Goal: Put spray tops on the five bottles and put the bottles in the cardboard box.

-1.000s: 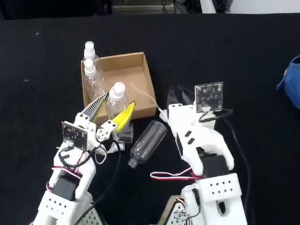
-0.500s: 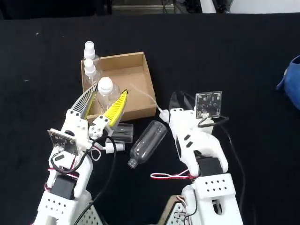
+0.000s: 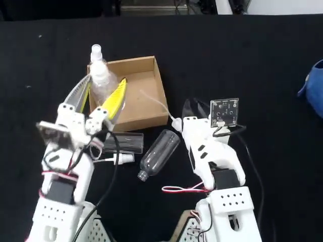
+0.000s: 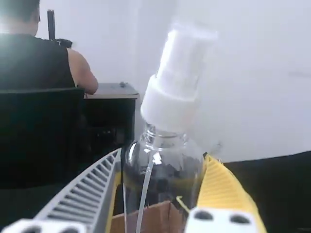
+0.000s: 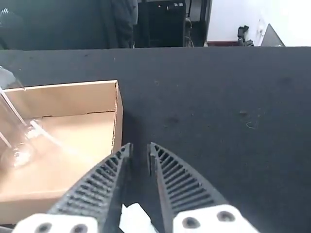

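Bottle [image 3: 104, 83], with its spray top [image 4: 177, 82] on, stands upright, clamped in the left gripper [image 3: 103, 89]. Over the last second we have carried it from the near edge of the box [image 3: 146, 91] toward the upper left of the high view. It now hangs over the box's left side, just beside a capped bottle [image 3: 96, 52] standing at the far left corner. We judge that the placing step is close to done for this one, with only lowering and release left. Our right gripper [image 5: 139, 147] sits at centre frame, its fingers a narrow gap apart with nothing between them and a loose spray top [image 3: 174, 122] just beside it. Two open bottles lie on the worktop [image 3: 252, 60] below the box, one [image 3: 159, 151] angled, the other [image 3: 123, 141] level, with another top [image 3: 120, 159] near them, so capping work remains. We can read no label or writing on the bottles or the box.
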Controlling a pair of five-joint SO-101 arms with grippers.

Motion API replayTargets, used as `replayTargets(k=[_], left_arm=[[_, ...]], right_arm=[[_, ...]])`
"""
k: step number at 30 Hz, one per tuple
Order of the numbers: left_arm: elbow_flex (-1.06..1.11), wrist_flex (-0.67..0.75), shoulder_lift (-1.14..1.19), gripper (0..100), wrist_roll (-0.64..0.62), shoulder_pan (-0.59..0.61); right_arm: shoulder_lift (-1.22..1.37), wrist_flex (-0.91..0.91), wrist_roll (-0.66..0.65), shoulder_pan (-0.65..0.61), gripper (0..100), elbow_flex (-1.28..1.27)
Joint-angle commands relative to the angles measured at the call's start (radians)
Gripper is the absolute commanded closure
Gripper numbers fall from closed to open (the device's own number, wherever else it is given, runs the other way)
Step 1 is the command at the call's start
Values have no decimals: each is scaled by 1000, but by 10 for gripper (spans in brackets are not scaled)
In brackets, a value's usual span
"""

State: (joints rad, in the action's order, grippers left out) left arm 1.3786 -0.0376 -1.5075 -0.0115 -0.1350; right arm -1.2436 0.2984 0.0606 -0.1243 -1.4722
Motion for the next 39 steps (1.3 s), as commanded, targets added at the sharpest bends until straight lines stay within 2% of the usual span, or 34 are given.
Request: replayTargets(k=[1, 5, 10, 15, 26, 33, 39], left_arm=[[-81, 144, 167, 970, -11, -12], [53, 384, 238, 970, -3, 4], [179, 540, 290, 970, -8, 25], [189, 577, 328, 970, -9, 88], [189, 586, 479, 970, -11, 97], [222, 772, 595, 970, -9, 99], [197, 783, 710, 970, -9, 101]], right_arm=[[-22, -35, -8, 18, 966, 4], [-22, -35, -8, 18, 966, 4], [-22, -38, -8, 18, 966, 4], [-24, -38, -8, 18, 966, 4], [-24, -35, -8, 18, 966, 4], [-24, -35, -8, 18, 966, 4], [-24, -35, -8, 18, 966, 4]])
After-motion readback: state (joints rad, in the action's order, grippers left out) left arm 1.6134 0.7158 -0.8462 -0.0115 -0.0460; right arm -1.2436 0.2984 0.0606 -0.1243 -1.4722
